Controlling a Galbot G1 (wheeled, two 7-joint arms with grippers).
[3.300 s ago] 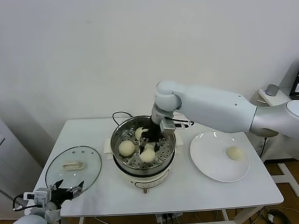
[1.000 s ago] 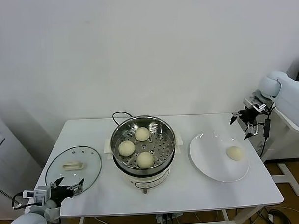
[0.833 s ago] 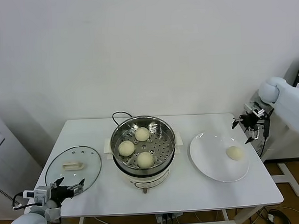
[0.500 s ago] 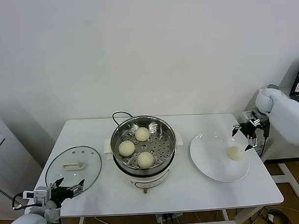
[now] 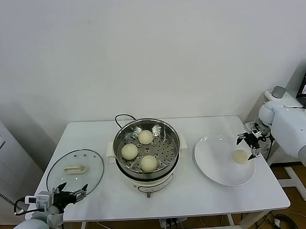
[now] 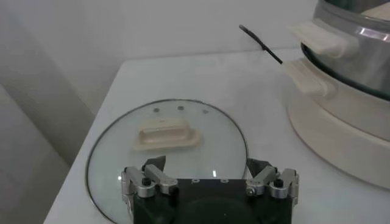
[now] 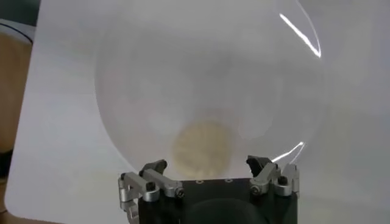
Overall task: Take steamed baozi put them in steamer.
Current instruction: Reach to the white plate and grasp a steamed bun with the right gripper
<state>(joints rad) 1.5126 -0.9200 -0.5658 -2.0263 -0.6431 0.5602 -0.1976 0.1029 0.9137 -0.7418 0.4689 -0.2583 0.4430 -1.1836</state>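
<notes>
My left claw [image 5: 69, 192] is idling at the desk's near left corner, fingers spread and pinching nothing, just beside the near rim of the glass lid [image 5: 74, 171] with its cream handle, which is lying flat along the left edge of the white desk [image 5: 196, 193]. Toward the middle of the desk the steamer [image 5: 146, 151] is sitting on its white base, with three steamed baozi [image 5: 148, 163] resting on the perforated tray inside, one nearer me, one to the left and one farther back. Its black cord [image 5: 121, 117] is looping toward the far edge. On the right side the white plate [image 5: 217, 165] is carrying the fourth baozi [image 5: 239, 156] toward its right rim. My right claw [image 5: 251, 141] is hovering spread wide over that bun, gripping nothing.
</notes>
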